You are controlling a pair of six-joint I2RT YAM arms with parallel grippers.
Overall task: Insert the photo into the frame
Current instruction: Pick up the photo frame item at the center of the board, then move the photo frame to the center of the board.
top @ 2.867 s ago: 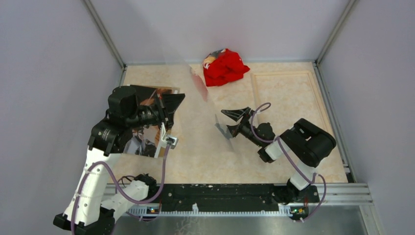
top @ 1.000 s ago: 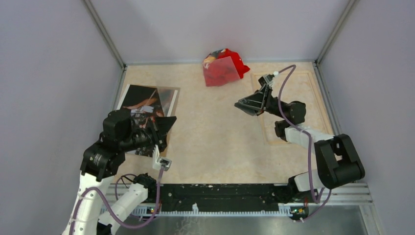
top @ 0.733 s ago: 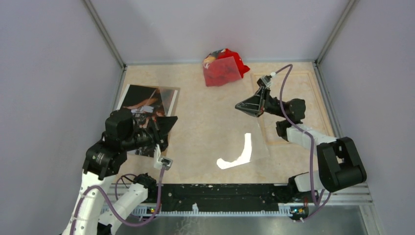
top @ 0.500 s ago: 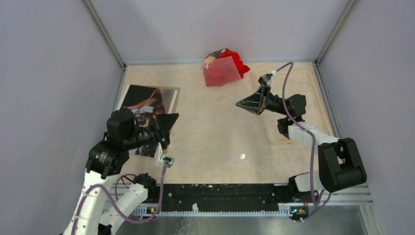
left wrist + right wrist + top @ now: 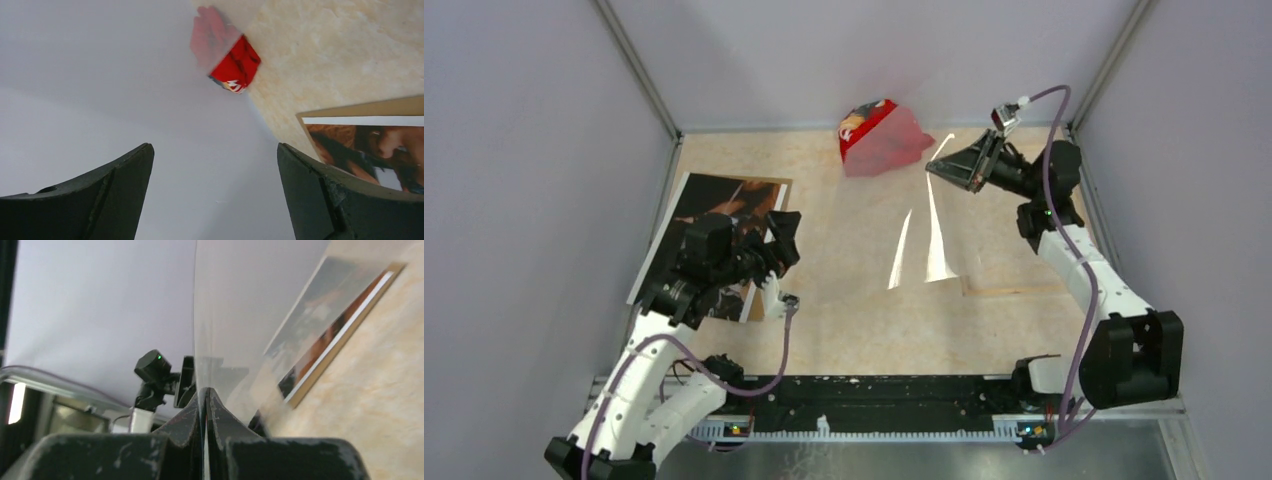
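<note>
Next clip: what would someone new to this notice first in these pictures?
Most striking is the clear pane, held tilted in the air at centre-right with bright glare streaks, pinched by the shut right gripper. Next is the dark photo lying flat at the left, with the open left gripper hovering above it. A crumpled red item sits at the far edge, partly seen through the pane.

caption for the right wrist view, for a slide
Right gripper pinching the edge of a clear pane, marbled table beyond.
</note>
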